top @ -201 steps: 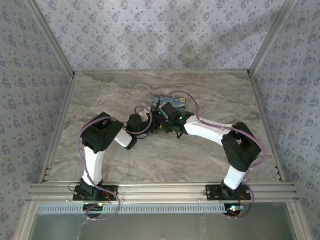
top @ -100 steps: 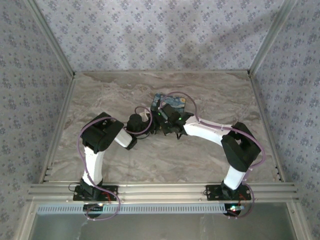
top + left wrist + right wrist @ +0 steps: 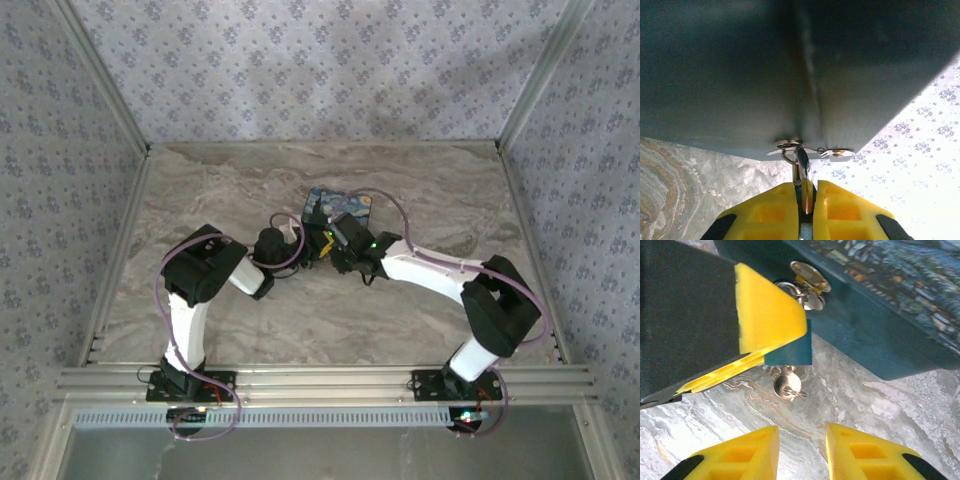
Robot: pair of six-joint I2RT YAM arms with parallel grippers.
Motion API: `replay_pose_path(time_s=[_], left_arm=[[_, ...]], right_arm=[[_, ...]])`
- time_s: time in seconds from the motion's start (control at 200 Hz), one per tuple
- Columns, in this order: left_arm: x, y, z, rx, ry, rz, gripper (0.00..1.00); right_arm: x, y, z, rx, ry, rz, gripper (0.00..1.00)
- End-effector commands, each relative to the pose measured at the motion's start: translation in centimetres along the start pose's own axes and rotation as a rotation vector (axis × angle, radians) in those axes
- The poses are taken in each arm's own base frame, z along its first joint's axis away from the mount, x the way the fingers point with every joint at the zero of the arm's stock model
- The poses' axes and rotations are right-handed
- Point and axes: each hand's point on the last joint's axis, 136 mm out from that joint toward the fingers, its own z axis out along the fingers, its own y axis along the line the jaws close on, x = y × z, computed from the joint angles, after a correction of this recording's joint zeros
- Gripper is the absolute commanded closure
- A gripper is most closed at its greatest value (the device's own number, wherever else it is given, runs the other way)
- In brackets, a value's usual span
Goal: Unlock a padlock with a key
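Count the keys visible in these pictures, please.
1. The key sticks out under the blue padlock, which the left gripper holds at the hasp of the tin box. Others may be hidden.

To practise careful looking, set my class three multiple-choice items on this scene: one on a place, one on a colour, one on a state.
1. The key sits:
A) on a wall hook
B) between the right gripper's jaws
C) in the padlock's underside

2. The padlock's body is:
A) red
B) blue
C) white

3. The left gripper's jaws are:
A) shut on the padlock
B) wide open
C) shut on the key

Answers:
1 C: the right wrist view shows the key's head poking out below the padlock, ahead of the right gripper's open, empty jaws.
2 B: the body showing beside the yellow finger is blue.
3 A: the left wrist view shows the jaws pressed against the padlock's sides.
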Motion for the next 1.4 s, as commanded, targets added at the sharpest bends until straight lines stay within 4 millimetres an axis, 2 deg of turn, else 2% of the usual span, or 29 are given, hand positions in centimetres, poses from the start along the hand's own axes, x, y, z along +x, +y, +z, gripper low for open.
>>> replay_pose_path(time_s=[0.0,0.34,0.555,0.595,0.715,0.879,0.969,1.099,1.229,1.394], left_arm=[[0.3,0.4,-0.3,-0.011,0.021,0.045,0.93],[1.5,4.5,-1.1,-0.155,0.069,0.039,0.85],[1.8,4.7,-1.8,-0.197,0.083,0.065,0.78],[1.8,4.7,-1.9,-0.202,0.085,0.068,0.74],[1.8,4.6,-2.0,-0.203,0.085,0.075,0.67],[1.9,3.9,-2.6,-0.206,0.08,0.101,0.65],[1.7,3.2,-3.1,-0.211,0.07,0.129,0.64],[1.2,2.4,-4.2,-0.239,0.043,0.181,0.62],[0.3,1.6,-5.8,-0.302,0.002,0.252,0.58],[-1.3,0.1,-7.7,-0.38,-0.046,0.351,0.55]], right_arm=[[0.1,-0.6,-0.5,-0.003,-0.016,0.06,0.67],[0.3,-1.1,1.1,-0.027,-0.006,0.128,0.68],[-0.3,-1.5,2.5,-0.04,0.004,0.165,0.73],[-0.5,-1.8,2.9,-0.039,0.007,0.177,0.74],[-1.0,-2.9,3.8,-0.015,0.012,0.197,0.75],[-1.8,-4.8,4.3,0.058,-0.002,0.206,0.73],[-2.7,-5.0,4.3,0.062,-0.025,0.19,0.72],[-2.8,-4.2,3.8,0.051,-0.038,0.145,0.69],[-1.8,-2.2,3.2,0.041,-0.038,0.087,0.63],[-0.7,-0.8,4.1,0.052,-0.015,0.049,0.6]])
